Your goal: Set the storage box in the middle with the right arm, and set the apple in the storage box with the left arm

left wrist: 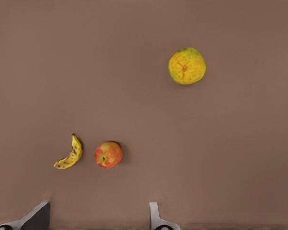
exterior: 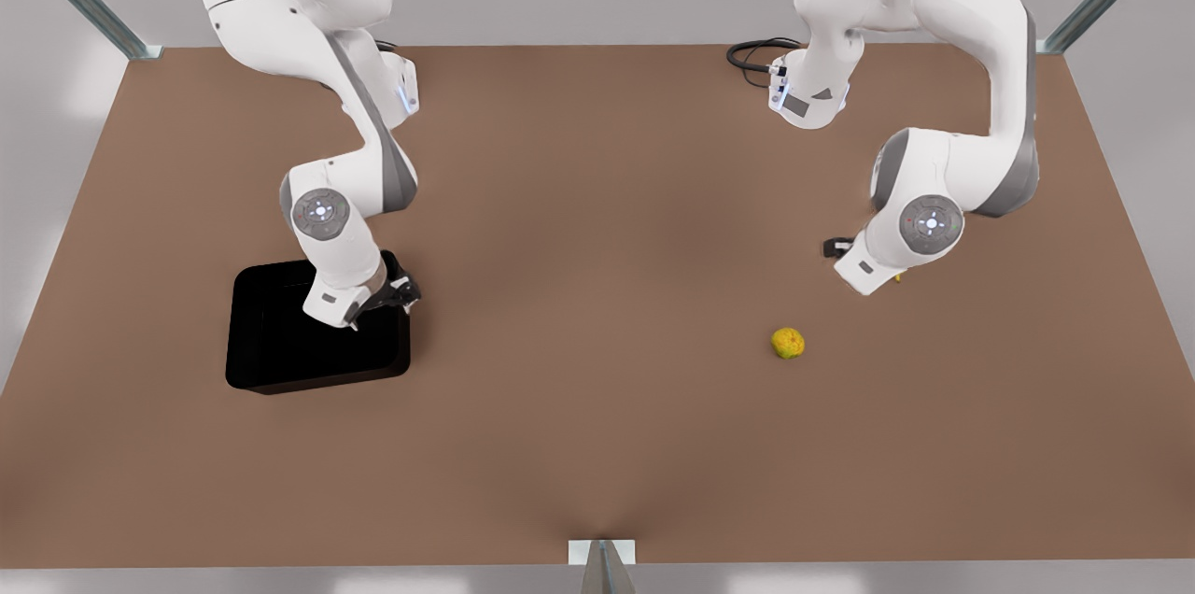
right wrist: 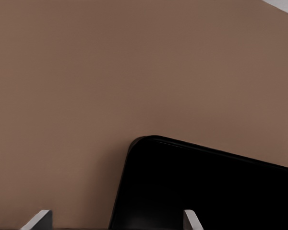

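Note:
The black storage box (exterior: 280, 360) sits on the brown table at the front view's left. My right gripper (exterior: 352, 321) hovers over the box's right part, open; the right wrist view has its two fingertips (right wrist: 41, 218) set wide apart above the box's corner (right wrist: 206, 191). The small red-and-yellow apple (left wrist: 108, 154) lies on the table below my left gripper (left wrist: 97, 213), which is open and holds nothing. In the front view the left gripper (exterior: 854, 281) hangs at the right, and its arm hides the apple.
A spotted banana (left wrist: 69, 154) lies right beside the apple. A yellow-green round fruit (exterior: 788, 343) (left wrist: 187, 66) rests farther toward the table's front. A black cable (exterior: 756, 57) is coiled at the back edge.

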`<state>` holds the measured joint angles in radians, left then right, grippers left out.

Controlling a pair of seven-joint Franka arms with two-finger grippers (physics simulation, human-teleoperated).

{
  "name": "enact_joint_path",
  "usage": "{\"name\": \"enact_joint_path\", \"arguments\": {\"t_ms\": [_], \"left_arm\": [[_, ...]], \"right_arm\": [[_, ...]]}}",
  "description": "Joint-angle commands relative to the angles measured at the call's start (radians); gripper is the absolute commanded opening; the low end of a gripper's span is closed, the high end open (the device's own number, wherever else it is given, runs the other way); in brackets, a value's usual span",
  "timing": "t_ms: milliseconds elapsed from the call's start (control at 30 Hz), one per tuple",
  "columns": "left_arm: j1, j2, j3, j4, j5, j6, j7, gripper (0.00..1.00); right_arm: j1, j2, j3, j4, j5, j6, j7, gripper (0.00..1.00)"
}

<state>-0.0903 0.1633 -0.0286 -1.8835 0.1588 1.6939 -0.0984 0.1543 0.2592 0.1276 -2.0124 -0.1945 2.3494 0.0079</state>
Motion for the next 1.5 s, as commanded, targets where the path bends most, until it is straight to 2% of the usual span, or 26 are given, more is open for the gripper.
{"name": "enact_joint_path", "arguments": {"t_ms": [0, 67, 167, 233, 267, 300, 333, 367, 433, 567, 700, 867, 967, 1033, 1267, 1467], "left_arm": [[0.001, -0.001, -0.001, -0.006, 0.008, -0.017, 0.025, 1.00], [0.001, -0.034, -0.004, -0.006, -0.038, -0.105, 0.031, 1.00], [0.021, -0.163, -0.025, -0.141, -0.048, 0.026, 0.025, 1.00], [0.060, -0.163, -0.019, -0.172, -0.041, 0.073, 0.029, 1.00], [0.112, -0.166, -0.021, -0.180, -0.036, 0.102, 0.031, 1.00], [0.124, -0.162, -0.019, -0.190, -0.030, 0.165, 0.029, 1.00], [0.159, -0.159, -0.020, -0.247, 0.020, 0.311, 0.029, 1.00], [0.179, -0.139, -0.021, -0.256, 0.027, 0.333, 0.029, 1.00], [0.187, -0.104, -0.021, -0.255, 0.028, 0.334, 0.029, 1.00], [0.250, -0.038, -0.019, -0.249, 0.031, 0.326, 0.042, 1.00], [0.290, -0.019, -0.019, -0.359, 0.019, 0.428, 0.068, 1.00], [0.279, 0.047, -0.025, -0.298, 0.016, 0.435, 0.071, 1.00], [0.265, 0.064, -0.028, -0.381, 0.018, 0.581, 0.069, 1.00], [0.218, 0.068, -0.030, -0.427, 0.018, 0.601, 0.051, 1.00], [0.195, 0.087, -0.042, -0.497, 0.005, 0.606, 0.042, 1.00], [0.204, 0.091, -0.042, -0.560, 0.007, 0.724, 0.045, 0.99]], "right_arm": [[-0.001, 0.003, -0.006, -0.019, 0.000, 0.030, -0.003, 1.00], [0.001, 0.057, -0.028, -0.034, 0.001, 0.068, -0.002, 1.00], [0.008, 0.132, -0.052, -0.034, 0.003, 0.119, 0.001, 1.00], [0.013, 0.155, -0.056, -0.032, 0.003, 0.117, 0.001, 1.00], [0.014, 0.163, -0.056, -0.032, 0.003, 0.111, 0.001, 0.84], [0.014, 0.163, -0.057, -0.034, 0.003, 0.108, 0.001, 0.58], [0.014, 0.164, -0.056, -0.034, 0.003, 0.108, 0.001, 0.40], [0.014, 0.164, -0.056, -0.036, 0.003, 0.108, 0.001, 0.30], [0.014, 0.170, -0.057, -0.037, 0.003, 0.105, 0.001, 0.21], [0.017, 0.169, -0.056, -0.034, 0.003, 0.080, 0.015, 0.21], [0.019, 0.150, -0.056, -0.026, 0.013, 0.065, 0.017, 0.21], [0.019, 0.143, -0.056, -0.026, 0.015, 0.068, 0.017, 0.21], [0.057, 0.095, -0.056, -0.025, 0.015, 0.065, 0.040, 0.21], [0.077, 0.074, -0.054, -0.025, 0.015, 0.064, 0.052, 0.21], [0.249, 0.026, -0.045, 0.006, 0.109, 0.065, 0.053, 0.21], [0.501, 0.077, -0.045, 0.095, 0.129, 0.053, 0.464, 0.21]]}}
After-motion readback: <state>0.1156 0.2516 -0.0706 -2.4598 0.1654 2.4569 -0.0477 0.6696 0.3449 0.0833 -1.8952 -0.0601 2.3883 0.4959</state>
